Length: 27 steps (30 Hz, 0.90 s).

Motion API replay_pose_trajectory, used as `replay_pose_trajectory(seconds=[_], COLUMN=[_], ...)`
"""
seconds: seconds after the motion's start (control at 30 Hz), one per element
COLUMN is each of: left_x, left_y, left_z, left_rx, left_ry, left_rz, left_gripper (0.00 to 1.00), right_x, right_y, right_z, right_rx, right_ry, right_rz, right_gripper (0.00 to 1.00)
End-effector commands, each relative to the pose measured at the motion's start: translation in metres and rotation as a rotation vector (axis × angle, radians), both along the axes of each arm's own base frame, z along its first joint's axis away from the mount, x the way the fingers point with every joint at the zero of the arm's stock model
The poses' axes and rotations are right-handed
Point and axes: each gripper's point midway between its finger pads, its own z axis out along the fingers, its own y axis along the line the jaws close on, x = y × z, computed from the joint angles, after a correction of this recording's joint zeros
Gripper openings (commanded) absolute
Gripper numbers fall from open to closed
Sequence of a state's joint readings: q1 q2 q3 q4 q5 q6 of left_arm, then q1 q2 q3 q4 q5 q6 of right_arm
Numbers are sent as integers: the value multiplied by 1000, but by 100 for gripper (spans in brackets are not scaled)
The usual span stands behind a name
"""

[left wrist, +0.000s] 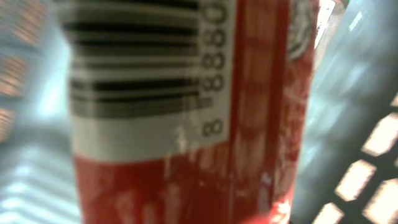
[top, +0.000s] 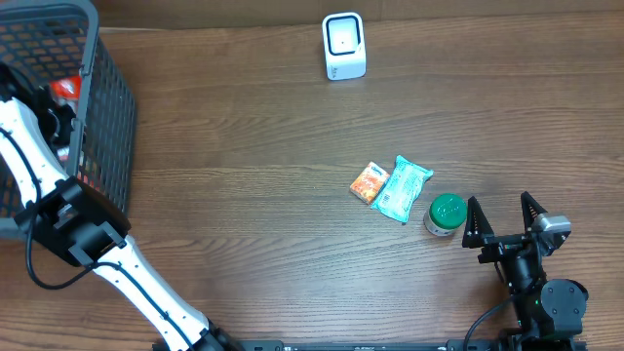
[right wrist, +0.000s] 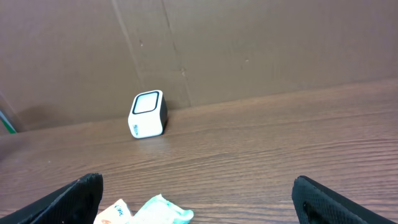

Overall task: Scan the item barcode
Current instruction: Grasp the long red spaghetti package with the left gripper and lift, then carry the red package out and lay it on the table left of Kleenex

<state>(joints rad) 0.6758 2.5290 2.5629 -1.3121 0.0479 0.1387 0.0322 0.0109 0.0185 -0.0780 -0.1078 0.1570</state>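
Jaws of my left gripper (top: 62, 97) are closed, and I judge they hold the red item (left wrist: 186, 155), because it fills the middle of the left wrist view; the fingers themselves I cannot see. Jaws of my right gripper (top: 499, 198) stand wide apart with nothing between them, near the 4 o'clock corner of the table (top: 244, 244).

Largest thing is the dark wire basket (top: 109, 97) at 10 o'clock in the overhead view. My left arm reaches down into it, and the red item sits inside.

Next is the white scanner (top: 343, 46) at the far edge, at 12 o'clock, with its window facing upward. From the basket it lies between 2 and 3 o'clock, well apart. The left arm already has the item, so I judge this arm must carry it there.

In the left wrist view the long axis of the item runs from 12 to 6 o'clock. The barcode (left wrist: 130, 81) sits on a white label at 11 o'clock. The digits beside it are blurred: I read a single 8, then more 8s and a 0. No brand name is readable.
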Motion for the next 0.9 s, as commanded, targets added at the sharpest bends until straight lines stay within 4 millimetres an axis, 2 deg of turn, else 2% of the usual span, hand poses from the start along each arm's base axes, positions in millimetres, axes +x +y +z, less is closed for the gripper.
replay_pose_trajectory(seconds=[0.0,0.13,0.27,0.37,0.47,0.57,0.67,0.73,0.87], left_x=[8,-7,-26,-41,-60,-75,-84,-88,-92], left_y=[2,-12,-49,-81,-117,-155,-200,-233,-296], left_z=[155,242,328,377,413,430,429,418,373], left_rx=[189,260,274,252,236,204,143,81,-54], left_ry=[-299,-477,-697,-835,-923,-954,-935,-886,-700], left_rz=[62,122,101,77,32,-32,-106,-171,-322], left_gripper=[20,20,19,16,15,15,15,15,13], right_x=[0,0,0,0,0,0,0,0,0], right_y=[-1,-1,-1,-1,-1,-1,-1,-1,-1], right_z=[-2,-2,-2,-2,-2,-2,-2,-2,-2], right_rx=[3,4,3,3,3,3,3,4,3], right_ry=[-1,-1,-1,-1,-1,-1,-1,-1,-1], right_rz=[-3,-3,-3,-3,-3,-3,-3,-3,-3], right_gripper=[100,100,100,100,100,100,100,100,100])
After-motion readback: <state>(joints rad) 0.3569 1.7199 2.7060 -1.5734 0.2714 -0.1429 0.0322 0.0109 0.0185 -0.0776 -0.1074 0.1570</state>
